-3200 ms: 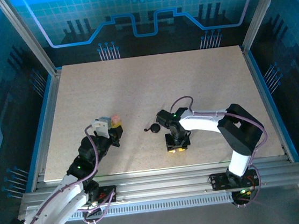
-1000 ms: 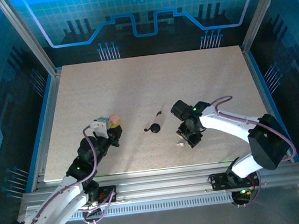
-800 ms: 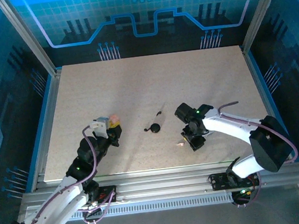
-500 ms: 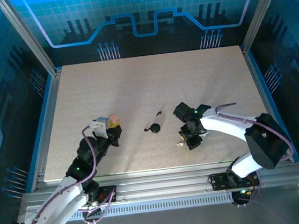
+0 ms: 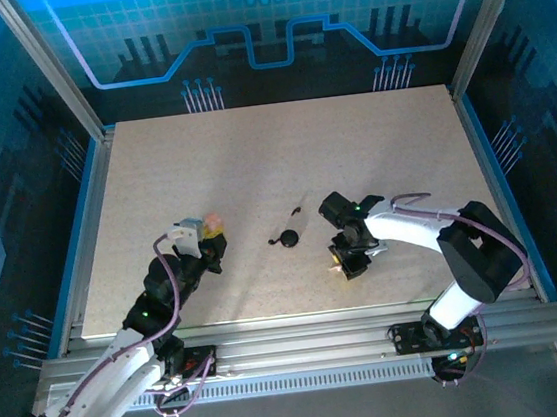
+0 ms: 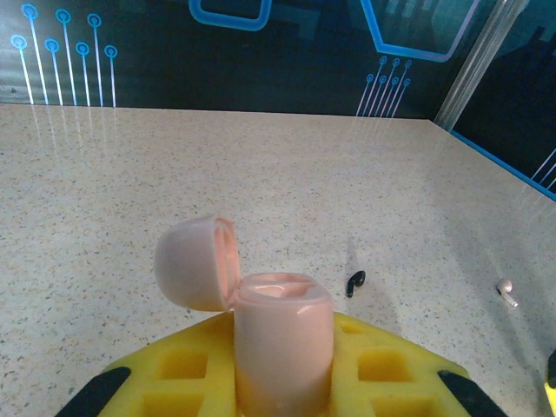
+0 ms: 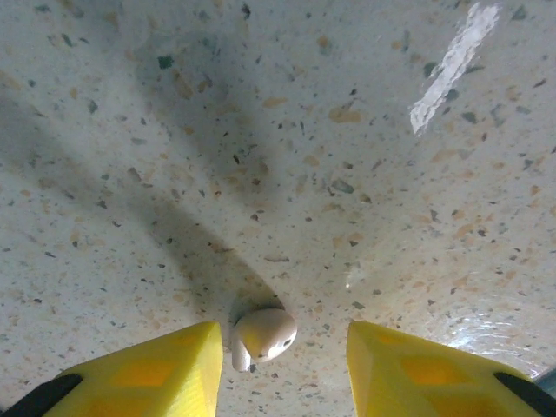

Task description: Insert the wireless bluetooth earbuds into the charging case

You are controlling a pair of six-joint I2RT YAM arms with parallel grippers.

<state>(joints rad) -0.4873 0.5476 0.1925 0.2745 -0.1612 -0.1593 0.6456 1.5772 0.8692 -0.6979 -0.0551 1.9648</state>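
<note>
Pink charging case [image 6: 282, 334] held at left, loose earbud [image 7: 263, 334] under the right gripper [image 7: 278, 365], on a speckled desk [image 5: 252, 151].

At left, the left gripper [image 5: 210, 241] has its jaws clamped on the upright case, with its lid [image 6: 195, 262] hinged back. A small dark piece [image 5: 287, 239] lies mid-desk. At right, the jaws stand apart either side of the whitish earbud, not touching it. It looks light, hard and slick, so likely to skid; pinching across its bulb seems best. The right wrist view shows that gap, while the overhead view shows case and earbud well apart.
</note>
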